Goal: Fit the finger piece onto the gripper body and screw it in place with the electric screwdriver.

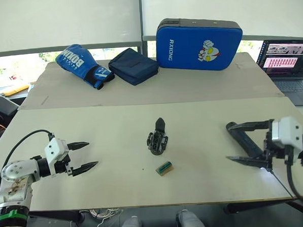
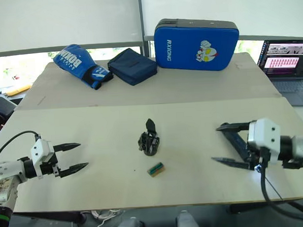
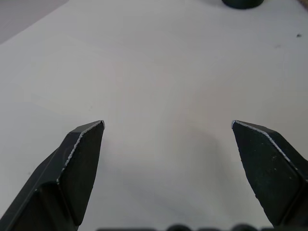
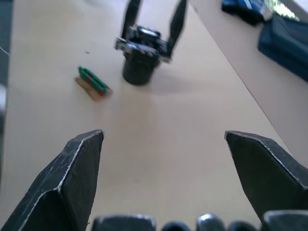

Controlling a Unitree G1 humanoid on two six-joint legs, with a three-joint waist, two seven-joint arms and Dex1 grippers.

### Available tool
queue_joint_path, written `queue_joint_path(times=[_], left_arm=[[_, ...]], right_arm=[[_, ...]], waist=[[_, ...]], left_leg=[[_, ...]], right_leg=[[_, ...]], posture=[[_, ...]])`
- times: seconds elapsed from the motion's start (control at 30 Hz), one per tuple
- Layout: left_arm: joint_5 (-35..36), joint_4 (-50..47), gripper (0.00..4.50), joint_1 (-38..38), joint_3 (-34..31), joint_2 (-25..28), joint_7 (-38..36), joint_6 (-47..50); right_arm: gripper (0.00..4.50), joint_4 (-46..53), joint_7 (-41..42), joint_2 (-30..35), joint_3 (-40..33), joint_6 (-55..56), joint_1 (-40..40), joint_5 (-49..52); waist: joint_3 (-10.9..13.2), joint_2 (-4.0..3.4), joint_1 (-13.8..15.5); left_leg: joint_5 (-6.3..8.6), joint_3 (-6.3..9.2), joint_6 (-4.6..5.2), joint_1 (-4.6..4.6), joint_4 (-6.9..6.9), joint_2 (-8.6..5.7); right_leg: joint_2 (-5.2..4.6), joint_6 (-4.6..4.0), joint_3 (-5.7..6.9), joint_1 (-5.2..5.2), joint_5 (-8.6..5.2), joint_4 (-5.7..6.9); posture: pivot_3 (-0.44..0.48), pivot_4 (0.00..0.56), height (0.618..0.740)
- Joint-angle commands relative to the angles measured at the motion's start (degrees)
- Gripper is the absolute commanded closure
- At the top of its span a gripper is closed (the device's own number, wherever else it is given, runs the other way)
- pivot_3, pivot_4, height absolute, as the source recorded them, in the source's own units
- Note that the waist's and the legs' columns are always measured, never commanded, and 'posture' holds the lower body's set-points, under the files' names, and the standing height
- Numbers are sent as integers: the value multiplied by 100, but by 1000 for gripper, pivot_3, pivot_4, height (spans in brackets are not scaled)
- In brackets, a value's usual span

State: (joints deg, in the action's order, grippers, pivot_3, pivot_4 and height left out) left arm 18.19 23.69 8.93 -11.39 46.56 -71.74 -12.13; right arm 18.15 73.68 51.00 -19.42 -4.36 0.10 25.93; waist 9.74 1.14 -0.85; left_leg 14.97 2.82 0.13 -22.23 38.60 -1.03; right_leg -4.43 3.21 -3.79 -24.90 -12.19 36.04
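Note:
The gripper body (image 1: 157, 138), a small black assembly on a round base, stands upright at the middle of the pale table (image 1: 120, 186). In the right wrist view two pointed black fingers rise from the gripper body (image 4: 139, 53). No separate finger piece can be made out, and the electric screwdriver lies on the table at the right, beneath my right gripper. My left gripper (image 1: 92, 153) hovers open over the table well to the left of the body, holding nothing. On the far right my right gripper (image 1: 227, 141) is open and empty, pointing toward the body.
A small green-and-tan block (image 1: 164, 168) lies just in front of the gripper body. At the back of the table sit a blue boxing glove (image 1: 83, 65), a dark blue pouch (image 1: 132, 65) and a blue strike pad (image 1: 197, 44). A laptop (image 1: 286, 60) stands at the far right.

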Motion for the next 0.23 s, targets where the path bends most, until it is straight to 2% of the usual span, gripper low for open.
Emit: queue_joint_path(times=[0.03, 0.23], left_arm=[[-29, -198, 0, -211, -171, 12, 210, -191], [69, -522, 0, -344, -245, -21, 460, -216]], right_arm=[[61, 25, 15, -138, 216, 369, 77, -38], [61, -231, -118, -197, 323, 562, 54, -133]], waist=[[0, 0, 7], [3, 4, 30]], left_leg=[[0, 0, 0, 0, 3, 0], [0, 9, 0, 40, 19, 1]], right_leg=[[-2, 0, 0, 1, 0, 3], [1, 2, 9, 55, 0, -2]], posture=[[0, 150, 740], [0, 150, 740]])
